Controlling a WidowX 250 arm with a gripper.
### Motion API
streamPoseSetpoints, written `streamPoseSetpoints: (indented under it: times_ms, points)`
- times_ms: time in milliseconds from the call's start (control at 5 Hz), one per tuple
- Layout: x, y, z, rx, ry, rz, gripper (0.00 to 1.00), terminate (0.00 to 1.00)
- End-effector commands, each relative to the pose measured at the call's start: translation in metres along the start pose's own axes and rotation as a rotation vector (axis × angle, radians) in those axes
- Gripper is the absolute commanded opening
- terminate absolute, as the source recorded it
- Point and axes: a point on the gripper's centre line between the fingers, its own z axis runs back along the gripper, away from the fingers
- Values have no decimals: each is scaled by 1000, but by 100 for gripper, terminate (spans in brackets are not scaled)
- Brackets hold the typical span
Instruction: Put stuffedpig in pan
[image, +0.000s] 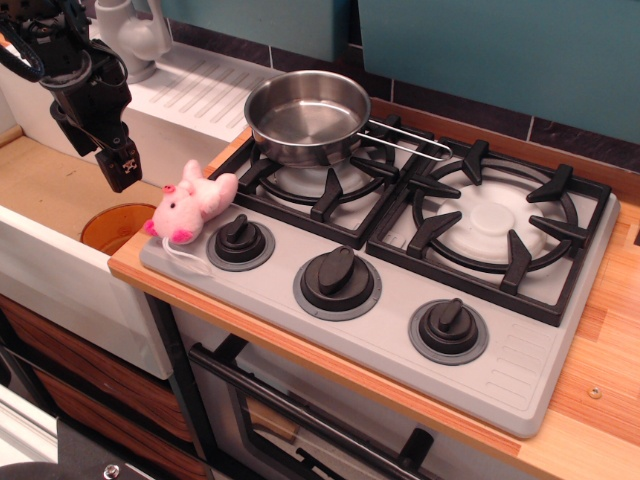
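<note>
Toy stove set in a wooden counter (600, 350), seen from the front. Nearest the viewer, along the lower edge of the grey stove top (520, 370), stand three black knobs: left knob (240, 241), middle knob (338, 279) and right knob (447, 325).

Just left of the left knob, at centre left of the frame, the stuffedpig (193, 203) lies on its side at the stove's corner, its white string trailing toward the front edge. Beside it, lower left, an orange bowl (115, 226) sits in the sink (50, 190); it is not the target.

Behind the knobs lie two black burner grates. The pan (307, 116) rests on the left grate (320, 180), upper centre of the frame, empty, its wire handle pointing right. The right grate (500, 225) is bare.

In the upper left the gripper (120, 165) hangs above the sink, near the pig but apart from it. Whether its fingers are spread cannot be told from this angle; nothing is seen between them.

The step in hand appears to be the approach. A sound grasp would probably take the plush body across its middle, clear of the adjacent knob, then lift high enough to pass the pan's rim before release.
</note>
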Motion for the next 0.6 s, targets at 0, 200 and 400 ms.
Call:
streamPoseSetpoints:
  times_ms: [0,200,400]
  points:
    - [0,0,0,0,0,0,100,0]
    - [-1,-1,15,-4,10,3,100,0]
    - [-4,-8,35,-14,18,19,100,0]
